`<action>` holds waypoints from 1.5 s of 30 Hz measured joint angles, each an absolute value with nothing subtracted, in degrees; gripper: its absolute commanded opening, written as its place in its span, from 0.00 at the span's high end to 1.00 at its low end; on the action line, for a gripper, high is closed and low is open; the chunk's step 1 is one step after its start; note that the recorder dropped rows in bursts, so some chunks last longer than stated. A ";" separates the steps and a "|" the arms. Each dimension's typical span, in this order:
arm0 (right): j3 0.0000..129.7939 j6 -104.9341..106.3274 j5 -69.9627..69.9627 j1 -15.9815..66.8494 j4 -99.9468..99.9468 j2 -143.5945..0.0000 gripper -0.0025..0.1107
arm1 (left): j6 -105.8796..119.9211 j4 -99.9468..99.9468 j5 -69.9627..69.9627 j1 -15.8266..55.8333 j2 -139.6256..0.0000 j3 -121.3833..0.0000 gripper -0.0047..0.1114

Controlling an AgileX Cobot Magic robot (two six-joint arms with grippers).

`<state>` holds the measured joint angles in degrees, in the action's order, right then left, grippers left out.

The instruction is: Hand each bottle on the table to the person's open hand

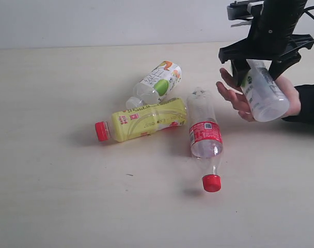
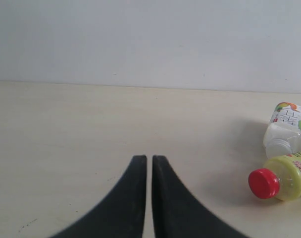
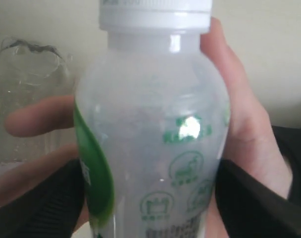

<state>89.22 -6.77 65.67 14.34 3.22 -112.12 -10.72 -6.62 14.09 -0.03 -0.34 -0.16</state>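
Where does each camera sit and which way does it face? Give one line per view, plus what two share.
Exterior: off the arms, raised, looking down across the table; shows the right claw open around a bottle in the person's hand.
Left wrist: low over the table, looking along it; shows the shut left claw.
Right wrist: close on that bottle, hand behind it; claw fingers flank it.
Shared: exterior and left wrist both see the yellow bottle.

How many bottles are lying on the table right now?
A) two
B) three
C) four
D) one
B: the yellow-labelled bottle, the red-labelled bottle and one green-and-white-labelled bottle lie on the table; the fourth bottle is up between the right gripper's jaws, at the person's open hand.
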 measured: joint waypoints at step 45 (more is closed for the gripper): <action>50.57 20.89 32.96 14.20 -26.81 -60.13 0.98 | -10.72 -6.62 14.09 -0.03 -0.34 -0.16 0.90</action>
<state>50.57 20.89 32.96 14.20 -26.81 -60.13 -10.72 -6.62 14.09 -0.03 -0.34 -0.16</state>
